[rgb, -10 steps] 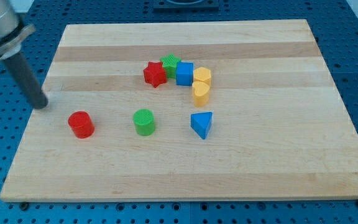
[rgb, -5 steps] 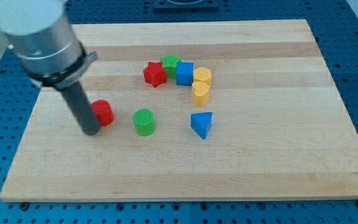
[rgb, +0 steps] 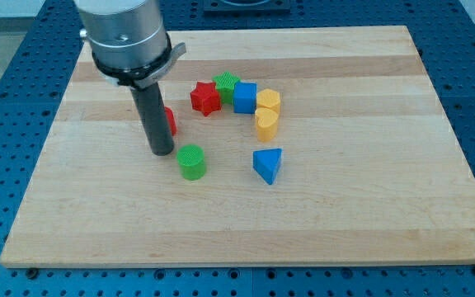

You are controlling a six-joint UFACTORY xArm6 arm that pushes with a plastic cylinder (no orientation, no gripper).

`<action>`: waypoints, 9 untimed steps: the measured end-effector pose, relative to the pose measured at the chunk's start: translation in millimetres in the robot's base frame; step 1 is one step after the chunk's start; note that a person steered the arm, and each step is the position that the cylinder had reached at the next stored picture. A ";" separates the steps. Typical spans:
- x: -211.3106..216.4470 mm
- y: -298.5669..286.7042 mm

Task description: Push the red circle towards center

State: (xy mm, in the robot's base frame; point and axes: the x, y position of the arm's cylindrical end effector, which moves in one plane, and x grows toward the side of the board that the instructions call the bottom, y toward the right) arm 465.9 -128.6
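Note:
The red circle (rgb: 170,121) is mostly hidden behind my dark rod; only a red sliver shows at the rod's right side. My tip (rgb: 162,152) rests on the board just below and left of the red circle, touching it, and up-left of the green circle (rgb: 191,161). The red star (rgb: 205,98) lies up and right of the red circle.
A green star (rgb: 226,83), a blue cube (rgb: 245,96), a yellow hexagon (rgb: 268,101) and a yellow heart (rgb: 265,124) form an arc at the board's middle top. A blue triangle (rgb: 267,164) lies below them. The wooden board (rgb: 369,165) sits on a blue perforated table.
My tip swept from the board's left edge rightward and pushed the red circle right and up, from the lower left to just left of the red star. Other blocks stayed put.

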 end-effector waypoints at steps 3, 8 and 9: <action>-27.6 -41.2; -72.2 -6.0; -72.3 18.8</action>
State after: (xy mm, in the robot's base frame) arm 393.6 -109.8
